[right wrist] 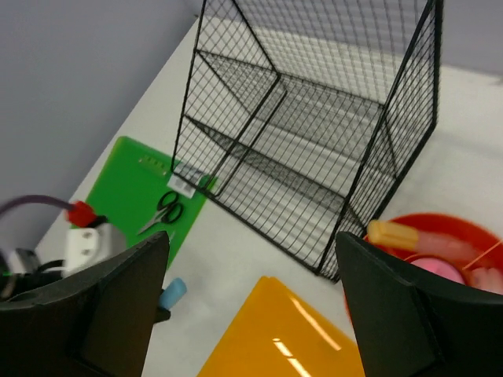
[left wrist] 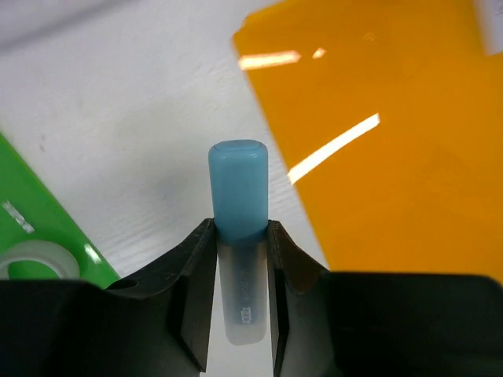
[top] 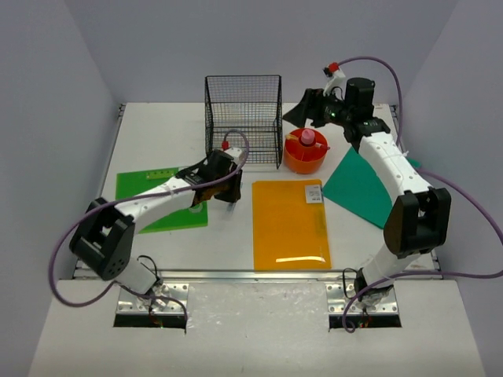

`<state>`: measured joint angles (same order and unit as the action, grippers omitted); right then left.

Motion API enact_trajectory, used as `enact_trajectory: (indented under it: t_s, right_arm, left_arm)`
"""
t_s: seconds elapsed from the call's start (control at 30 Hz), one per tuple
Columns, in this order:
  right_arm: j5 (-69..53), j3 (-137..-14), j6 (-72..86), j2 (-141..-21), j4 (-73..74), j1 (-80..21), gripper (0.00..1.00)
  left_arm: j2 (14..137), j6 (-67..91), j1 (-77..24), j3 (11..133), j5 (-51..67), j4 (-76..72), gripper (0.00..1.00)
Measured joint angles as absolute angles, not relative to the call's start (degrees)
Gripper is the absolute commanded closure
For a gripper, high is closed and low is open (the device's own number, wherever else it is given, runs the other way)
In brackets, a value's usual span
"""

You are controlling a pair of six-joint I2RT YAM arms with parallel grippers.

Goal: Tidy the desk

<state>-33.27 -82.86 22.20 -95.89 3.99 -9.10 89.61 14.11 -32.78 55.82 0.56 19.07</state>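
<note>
The white desk (top: 157, 133) carries folders, a rack and a tray. My left gripper (top: 226, 191) is low over the desk between the green folder (top: 157, 200) and the orange folder (top: 289, 224). In the left wrist view this gripper (left wrist: 240, 228) has both fingers pressed against a translucent stick with a blue cap (left wrist: 237, 196), which is held above the white surface. The blue cap (right wrist: 173, 292) also shows in the right wrist view. My right gripper (top: 302, 110) hangs high at the back right, open (right wrist: 251, 239) with nothing between its fingers.
A black wire-mesh rack (top: 244, 118) stands at the back centre. Beside it is the round orange tray (top: 305, 153) with a pink item inside. A teal folder (top: 357, 188) lies right. Scissors (right wrist: 163, 210) and a tape roll (left wrist: 31, 255) rest on the green folder. A metal rail (top: 251, 275) edges the front.
</note>
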Motion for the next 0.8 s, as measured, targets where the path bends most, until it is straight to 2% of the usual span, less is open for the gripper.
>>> enact_trajectory:
  t_s: [0.13,0.23,0.5,0.8]
  right_arm:
    - [-35.4,-79.5,28.5,-95.9,7.2,-10.1,0.14]
    - [-37.7,-78.7,33.4,-95.9,8.9,-11.7,0.15]
    - [-44.3,-77.0,42.3,-96.7,7.1,-16.1,0.16]
    - [-48.8,-71.5,44.2,-96.4,5.2,-18.8,0.19]
  left_arm:
    - [77.5,10.7,-36.7,56.8,1.6,14.0,1.00]
    - [74.0,8.8,-40.0,58.9,1.6,11.0,1.00]
    - [73.1,6.4,-43.9,59.5,1.1,10.7,1.00]
    - [73.1,6.0,-44.0,59.5,-1.5,11.0,1.00]
